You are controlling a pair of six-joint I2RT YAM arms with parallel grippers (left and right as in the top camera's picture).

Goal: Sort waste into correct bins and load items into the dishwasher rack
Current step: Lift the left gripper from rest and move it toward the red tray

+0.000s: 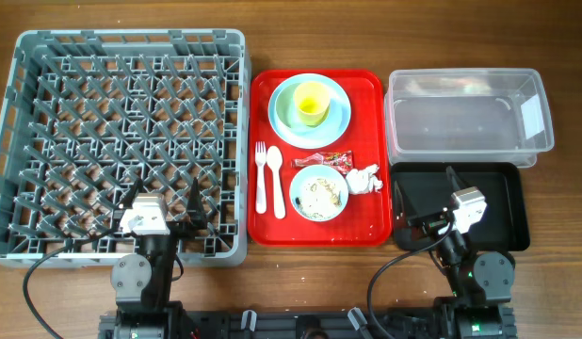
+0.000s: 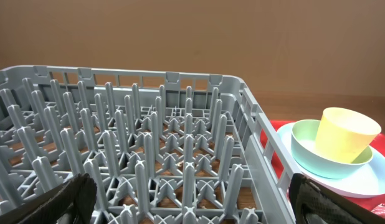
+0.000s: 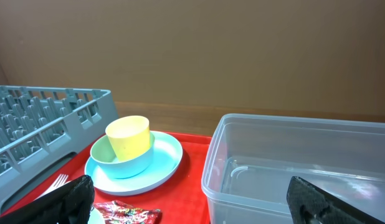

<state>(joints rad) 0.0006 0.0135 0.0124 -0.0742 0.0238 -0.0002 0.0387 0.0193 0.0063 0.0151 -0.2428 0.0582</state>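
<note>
A red tray [image 1: 366, 94] holds a yellow cup [image 1: 311, 101] in a green bowl on a light blue plate [image 1: 340, 118], a white fork [image 1: 261, 177] and spoon [image 1: 275, 179], a red wrapper [image 1: 321, 160], a crumpled tissue [image 1: 363, 178] and a bowl of food scraps [image 1: 318, 194]. The grey dishwasher rack [image 1: 121, 141] stands at the left, empty. My left gripper [image 1: 164, 202] is open over the rack's near edge [image 2: 192, 199]. My right gripper [image 1: 428, 202] is open over the black bin [image 1: 503, 202]. The cup [image 3: 128, 137], plate [image 3: 164, 162] and wrapper [image 3: 127, 213] show in the right wrist view.
A clear plastic bin [image 1: 468, 113] stands at the back right, empty, also in the right wrist view [image 3: 292, 168]. The black bin lies in front of it. The cup and bowl show at the right of the left wrist view [image 2: 345, 134].
</note>
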